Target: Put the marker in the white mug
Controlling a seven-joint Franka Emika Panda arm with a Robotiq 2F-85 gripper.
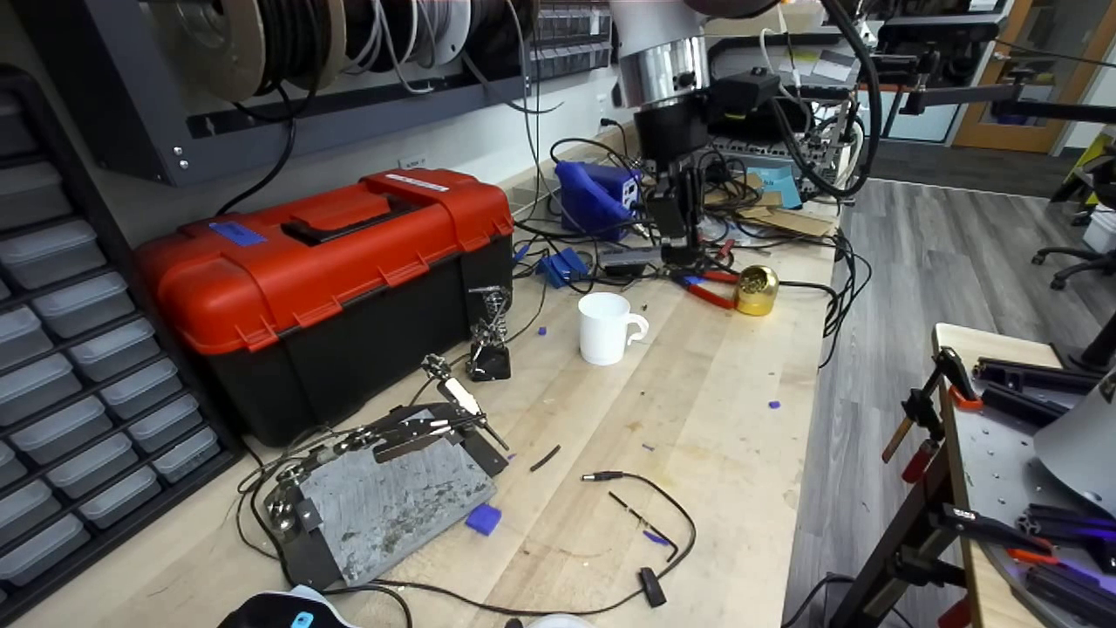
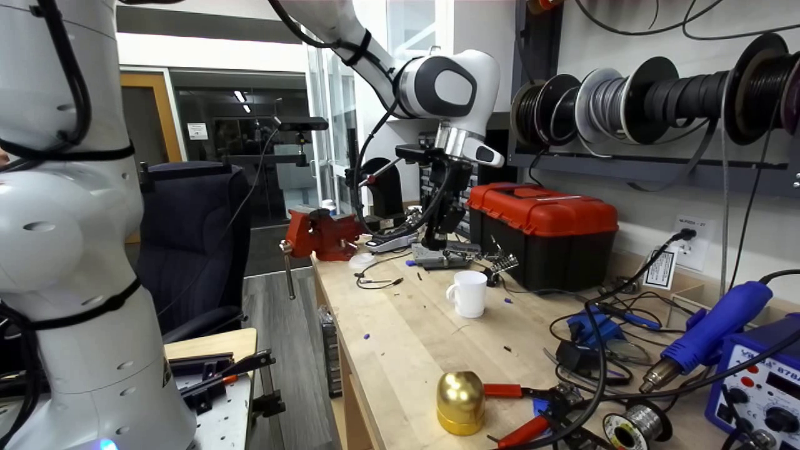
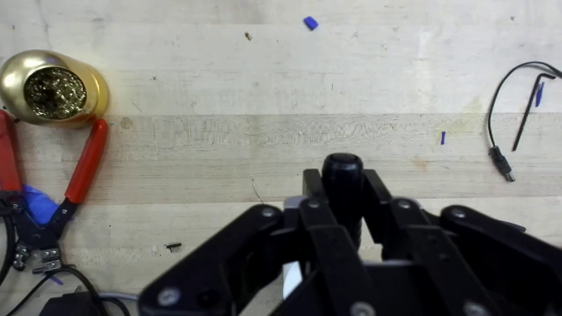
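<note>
The marker (image 3: 344, 193) sits in my end effector (image 3: 343, 181), above the tabletop (image 1: 724, 419); in an exterior view, the mug (image 1: 603, 330) stands right of the toolbox (image 1: 366, 279) and left of the pliers (image 1: 710, 295).

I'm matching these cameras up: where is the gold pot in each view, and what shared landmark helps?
Exterior view: gold pot, right of centre, about mid-height.
Exterior view: gold pot, near the bottom, just right of centre.
Wrist view: gold pot, upper left.
Shared landmark: the red-handled tool beside it.
</note>
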